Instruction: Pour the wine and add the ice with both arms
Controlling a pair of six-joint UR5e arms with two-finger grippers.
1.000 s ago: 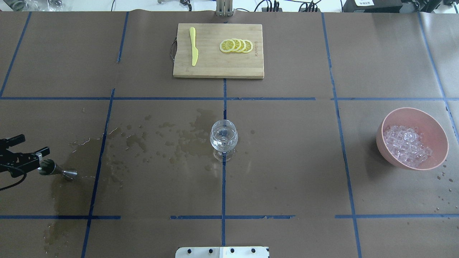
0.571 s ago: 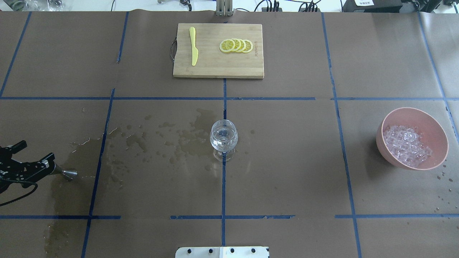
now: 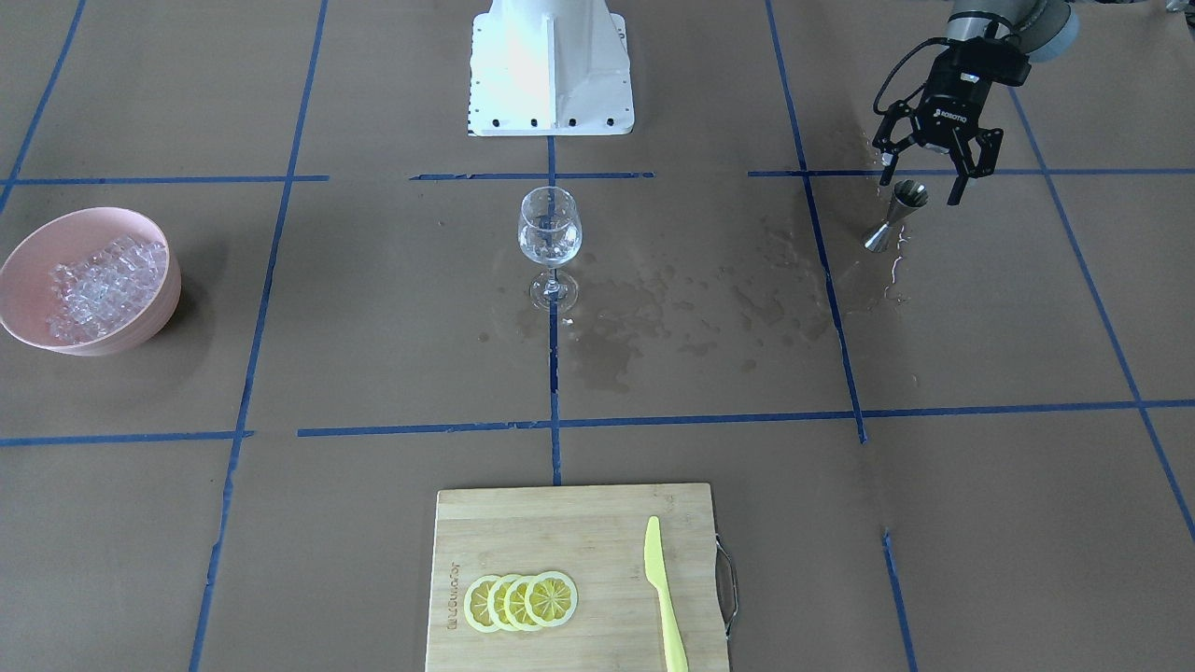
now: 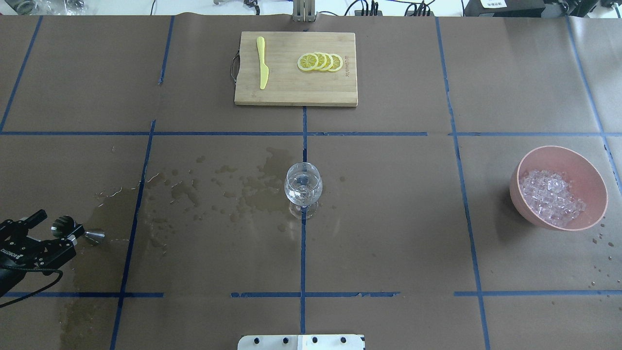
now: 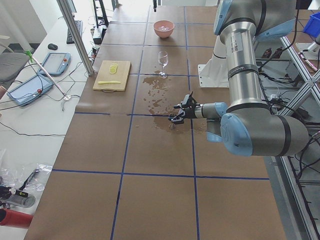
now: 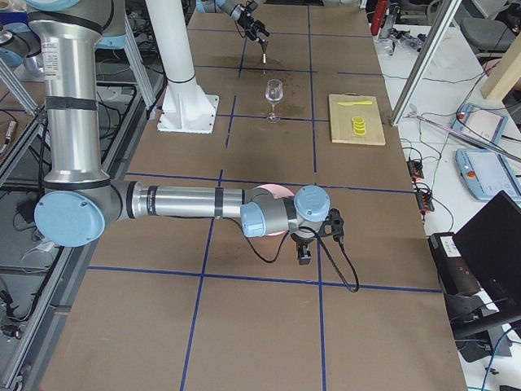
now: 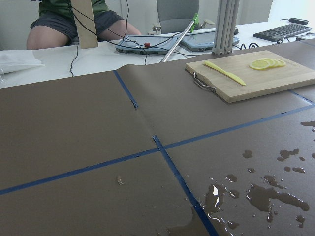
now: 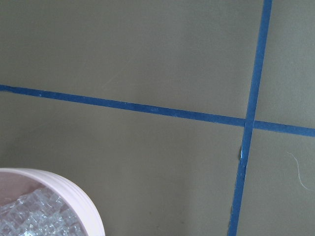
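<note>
My left gripper [image 3: 920,184] is open, just above and behind a steel jigger [image 3: 896,217] that stands on the wet paper; its fingers do not touch it. In the overhead view the gripper [image 4: 51,229] is at the far left beside the jigger [image 4: 80,230]. A wine glass [image 4: 303,187] stands at the table's middle with a small measure of clear wine [image 3: 549,248] in it. Ice [image 4: 551,197] fills a pink bowl [image 4: 595,175] at the right. My right gripper [image 6: 305,251] hangs by that bowl; it is open. The right wrist view shows the bowl rim [image 8: 86,199] and ice [image 8: 34,216].
A wooden cutting board [image 4: 295,92] with a yellow knife [image 4: 262,63] and lemon slices [image 4: 320,62] lies at the far middle. Wet stains [image 4: 243,189] spread between glass and jigger. The white pedestal [image 3: 549,65] stands at the robot's side.
The open left gripper has moved closer to the jigger and toward the robot's side. The jigger stays standing in place. Glass and bowl have not moved.
</note>
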